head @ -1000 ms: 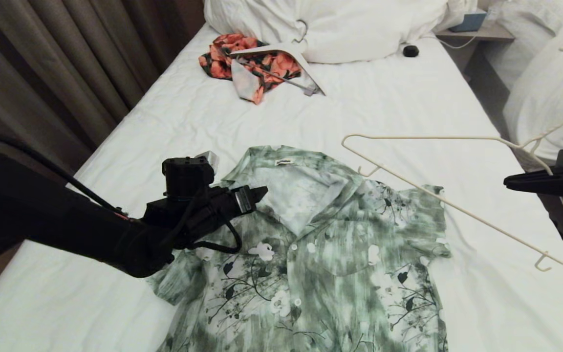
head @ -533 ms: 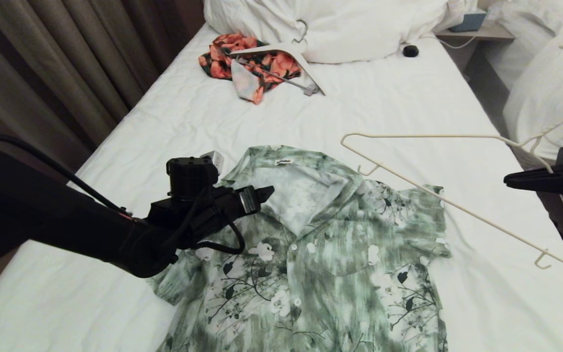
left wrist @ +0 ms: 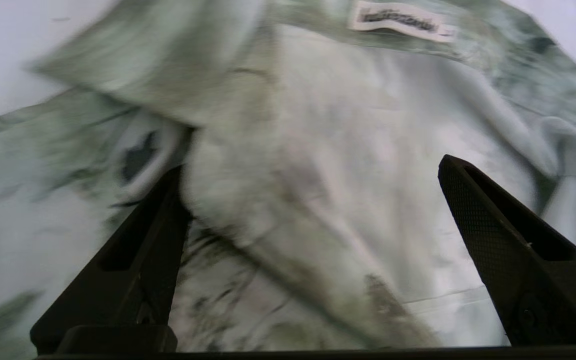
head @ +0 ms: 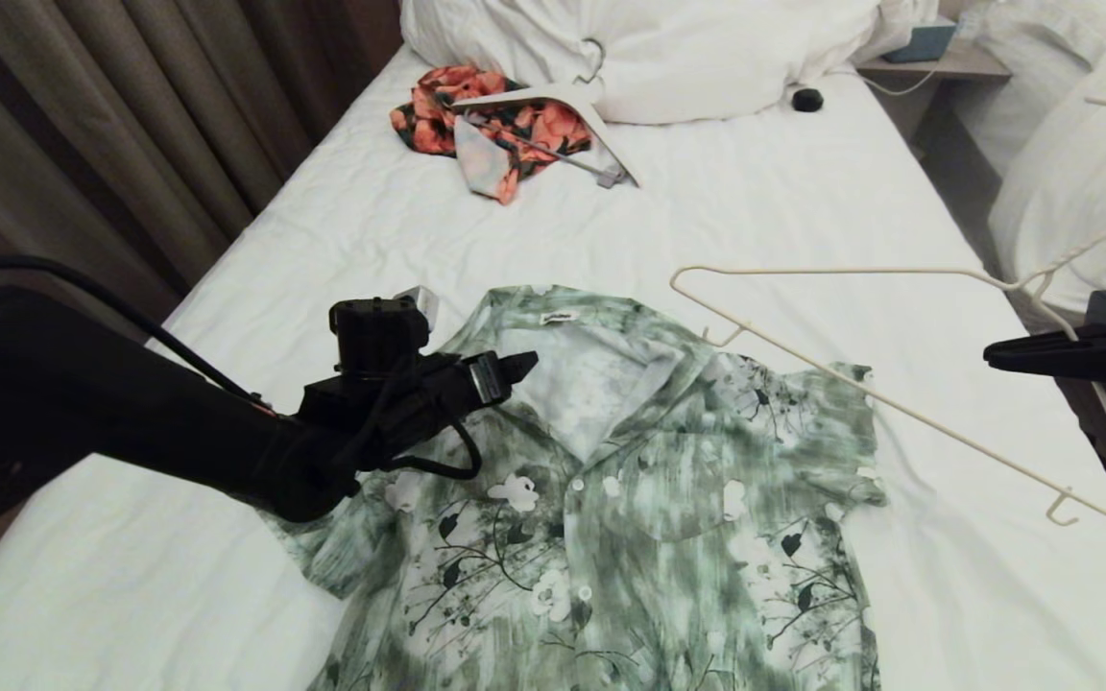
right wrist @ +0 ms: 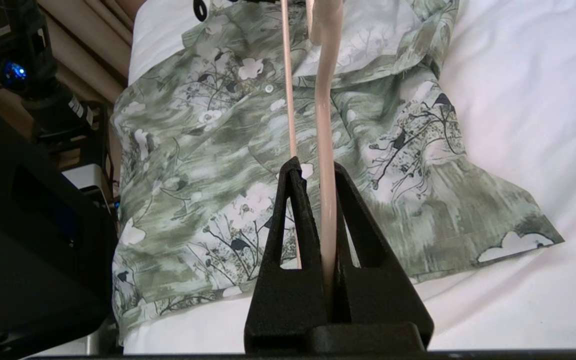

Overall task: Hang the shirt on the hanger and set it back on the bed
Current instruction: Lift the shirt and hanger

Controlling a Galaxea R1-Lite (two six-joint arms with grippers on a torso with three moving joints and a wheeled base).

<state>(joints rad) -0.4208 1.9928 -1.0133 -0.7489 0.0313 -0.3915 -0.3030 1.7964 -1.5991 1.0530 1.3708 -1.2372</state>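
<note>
Left gripper (head: 522, 365) spread wide at shirt (head: 630, 499) collar; right gripper (right wrist: 315, 172) clamped on hanger (head: 899, 408) above bed (head: 755, 221)

The shirt (head: 630, 480) is thin, soft cloth with a matt brushed print and small glossy buttons; a woven label sits inside its collar. The hanger (head: 899, 403) is thin smooth wire with a cream, faintly glossy coating. The bed (head: 783, 221) has a matt white cotton-like sheet, finely wrinkled. The left gripper (left wrist: 313, 165) has matt black plastic fingers (left wrist: 498, 225) with a fine cross-hatched grip texture. The right gripper (right wrist: 325, 175) is the same matt black plastic. The curtain (head: 131, 125) is heavy, dull cloth.
</note>
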